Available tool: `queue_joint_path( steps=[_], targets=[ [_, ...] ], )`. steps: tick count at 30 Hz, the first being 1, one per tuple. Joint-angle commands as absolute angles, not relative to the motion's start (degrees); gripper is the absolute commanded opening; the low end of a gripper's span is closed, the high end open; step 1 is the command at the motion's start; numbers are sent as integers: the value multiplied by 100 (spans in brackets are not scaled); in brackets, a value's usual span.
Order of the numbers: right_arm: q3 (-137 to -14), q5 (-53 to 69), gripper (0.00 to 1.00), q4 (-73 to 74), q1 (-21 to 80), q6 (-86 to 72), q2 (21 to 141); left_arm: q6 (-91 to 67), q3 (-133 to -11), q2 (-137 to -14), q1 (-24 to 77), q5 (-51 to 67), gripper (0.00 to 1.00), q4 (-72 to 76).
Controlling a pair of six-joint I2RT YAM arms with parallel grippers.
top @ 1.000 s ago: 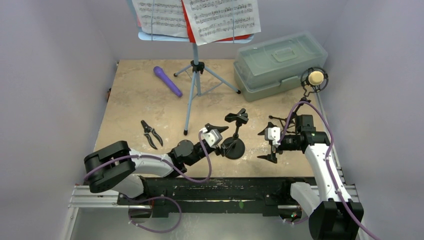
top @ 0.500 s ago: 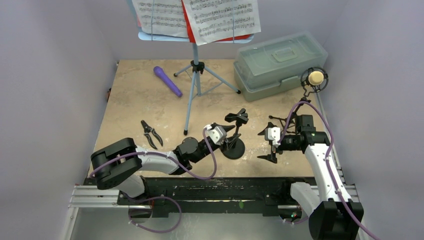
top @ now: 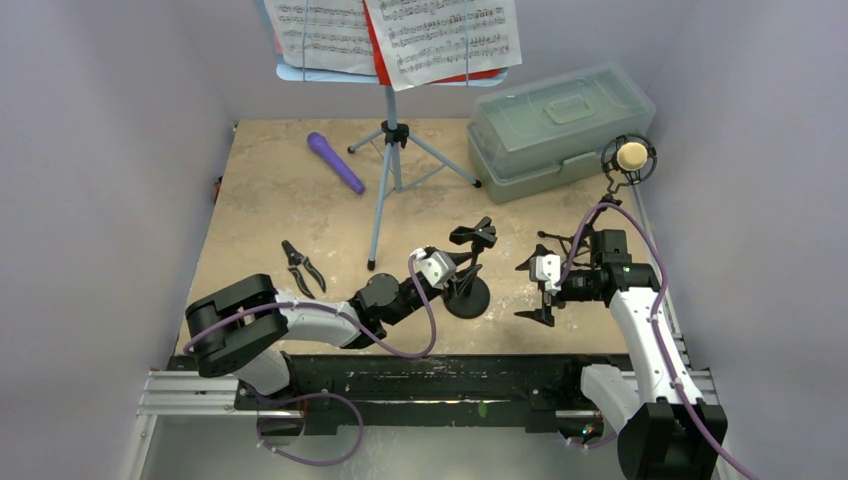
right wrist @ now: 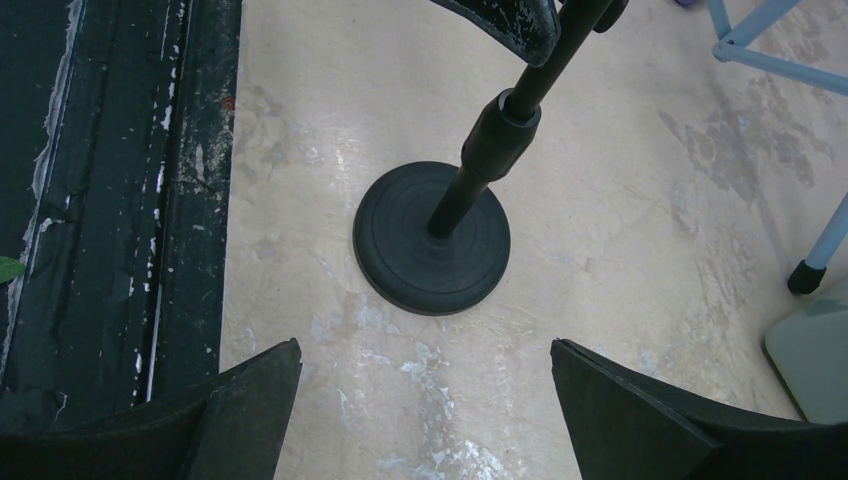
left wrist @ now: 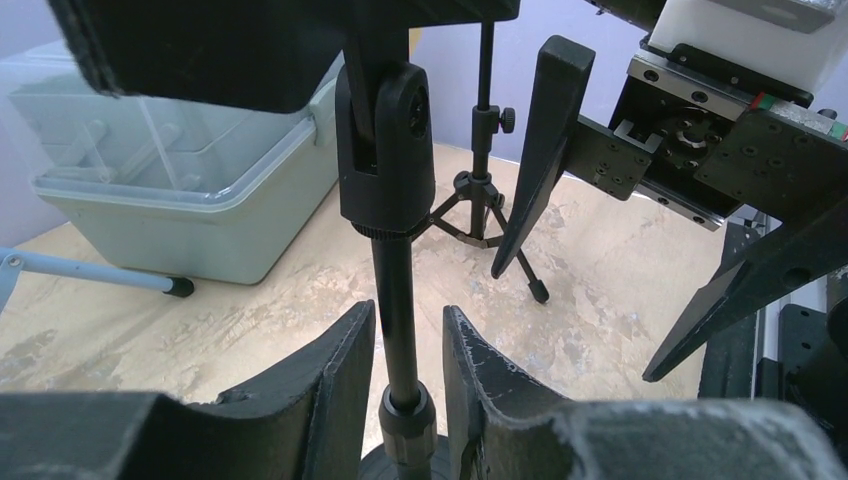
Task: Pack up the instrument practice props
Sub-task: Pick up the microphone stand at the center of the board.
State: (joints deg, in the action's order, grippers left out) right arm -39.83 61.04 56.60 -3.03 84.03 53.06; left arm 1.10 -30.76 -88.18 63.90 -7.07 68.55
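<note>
I have the left gripper point(left wrist: 408, 340) high up on the round-base holder point(top: 467, 295), near the middle of the table point(top: 260, 200). Its fingers point(left wrist: 350, 370) stand narrow on either side of the pole, well above the disc base. The left one looks to be touching the pole, while a sliver of gap shows on the right, so I cannot tell whether they bite. The pole's long axis is close to upright and runs up between the fingers to the clip on top, so I judge the coming move to be a straight lift. The left arm is plainly the nearer one. The right gripper point(top: 537, 290) hangs just right of the holder with fingers wide apart and nothing between them, and its camera looks down on the base. By my count there are two holders: this one and the tripod holder point(top: 563, 240) at the right edge. There are two mics: the purple mic point(top: 335, 162) lying far left, and the tan mic point(top: 631, 155) in the tripod's ring. One rack point(top: 388, 170) stands far centre with pages point(top: 440, 35) on it, two white and one red behind as far as I can see. One box point(top: 560, 130) sits far right, lid shut. One pair of pliers point(top: 302, 267) lies near left.
</note>
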Motion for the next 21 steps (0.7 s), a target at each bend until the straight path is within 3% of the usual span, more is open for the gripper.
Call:
queue_joint_path(
  steps=[1,21],
  targets=[
    [-3942,6231,99,5744,-316,8525,5220,44,-3287,-8881,6426,-677,29,7200],
    [-3930,6223,99,5748,-316,8534,5221,46,-3318,-9016,6425,-799,26,7315]
  ],
)
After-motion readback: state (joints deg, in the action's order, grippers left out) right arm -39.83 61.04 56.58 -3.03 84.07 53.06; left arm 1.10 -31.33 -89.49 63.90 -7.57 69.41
